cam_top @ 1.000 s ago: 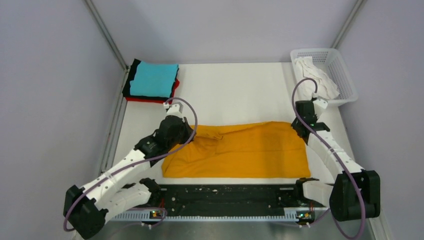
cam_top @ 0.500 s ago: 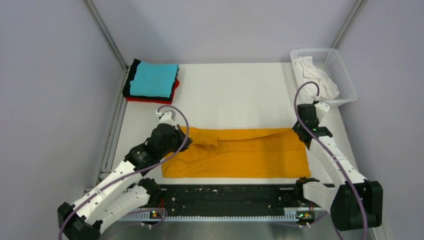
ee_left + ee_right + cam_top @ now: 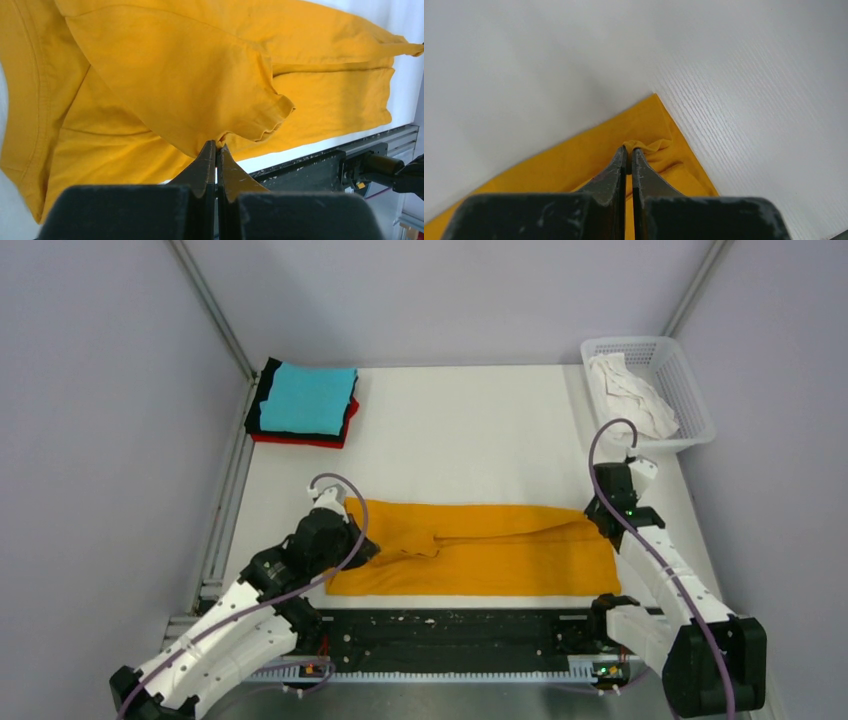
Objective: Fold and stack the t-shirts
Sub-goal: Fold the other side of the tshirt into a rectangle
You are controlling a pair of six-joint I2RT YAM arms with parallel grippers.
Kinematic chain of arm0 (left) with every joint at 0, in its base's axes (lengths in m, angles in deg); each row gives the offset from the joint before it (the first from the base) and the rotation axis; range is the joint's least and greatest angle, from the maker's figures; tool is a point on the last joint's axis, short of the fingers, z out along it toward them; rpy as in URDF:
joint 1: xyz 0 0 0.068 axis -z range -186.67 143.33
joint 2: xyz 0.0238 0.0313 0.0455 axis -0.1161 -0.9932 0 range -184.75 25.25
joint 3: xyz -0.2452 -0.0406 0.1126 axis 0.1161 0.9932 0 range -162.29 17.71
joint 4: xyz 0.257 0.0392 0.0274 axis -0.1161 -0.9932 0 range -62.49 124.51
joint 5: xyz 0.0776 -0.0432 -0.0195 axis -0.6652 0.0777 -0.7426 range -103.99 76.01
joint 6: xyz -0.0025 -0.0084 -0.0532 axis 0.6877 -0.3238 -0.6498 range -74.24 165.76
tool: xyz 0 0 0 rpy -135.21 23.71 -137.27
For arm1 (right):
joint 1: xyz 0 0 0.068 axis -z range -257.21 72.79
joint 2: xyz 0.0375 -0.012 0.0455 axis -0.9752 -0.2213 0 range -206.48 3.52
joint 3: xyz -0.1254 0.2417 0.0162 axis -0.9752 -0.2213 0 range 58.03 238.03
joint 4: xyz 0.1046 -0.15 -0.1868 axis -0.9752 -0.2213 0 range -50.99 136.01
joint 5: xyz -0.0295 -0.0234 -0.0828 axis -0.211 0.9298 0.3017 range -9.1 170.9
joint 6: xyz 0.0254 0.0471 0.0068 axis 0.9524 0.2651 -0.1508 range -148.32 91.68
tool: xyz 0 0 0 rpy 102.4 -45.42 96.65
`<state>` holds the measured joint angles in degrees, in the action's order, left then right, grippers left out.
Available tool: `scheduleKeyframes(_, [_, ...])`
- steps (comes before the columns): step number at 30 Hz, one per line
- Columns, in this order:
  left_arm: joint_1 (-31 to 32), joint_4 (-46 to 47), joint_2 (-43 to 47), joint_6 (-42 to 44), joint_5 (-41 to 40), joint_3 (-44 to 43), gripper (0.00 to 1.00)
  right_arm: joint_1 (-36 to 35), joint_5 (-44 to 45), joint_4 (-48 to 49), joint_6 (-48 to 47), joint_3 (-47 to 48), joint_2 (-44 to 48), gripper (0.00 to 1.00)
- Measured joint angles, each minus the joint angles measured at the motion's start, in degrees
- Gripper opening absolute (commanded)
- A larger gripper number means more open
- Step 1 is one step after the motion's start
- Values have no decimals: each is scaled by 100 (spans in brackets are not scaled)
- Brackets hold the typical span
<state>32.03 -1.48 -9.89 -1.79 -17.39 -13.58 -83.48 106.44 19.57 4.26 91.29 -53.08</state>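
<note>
An orange-yellow t-shirt (image 3: 480,550) lies across the near part of the table, its far edge folded toward the near edge. My left gripper (image 3: 352,540) is shut on its left end; the left wrist view shows the jaws (image 3: 216,146) pinching the cloth (image 3: 165,90) below a sleeve. My right gripper (image 3: 603,523) is shut on the right far corner; the right wrist view shows a pinch of cloth (image 3: 644,146) at the fingertips (image 3: 629,150). A folded stack with a cyan shirt (image 3: 308,398) on black and red ones sits at the far left. A white shirt (image 3: 630,392) lies in the basket.
A white mesh basket (image 3: 690,390) stands at the far right corner. A black rail (image 3: 450,635) runs along the near edge between the arm bases. Grey walls close in the left, right and back sides of the white table (image 3: 470,440).
Both grippers have moved toward the near edge, drawing the shirt's far edge over itself. The orange-yellow shirt is now a narrower band.
</note>
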Motion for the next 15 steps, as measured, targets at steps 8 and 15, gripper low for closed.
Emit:
scheduleKeyframes(8, [4, -251, 479, -413, 227, 715, 25, 0, 11, -166, 223, -225, 83, 30])
scheduleKeyframes(15, [4, -656, 1032, -704, 249, 846, 77, -2, 315, -590, 669, -223, 520, 82])
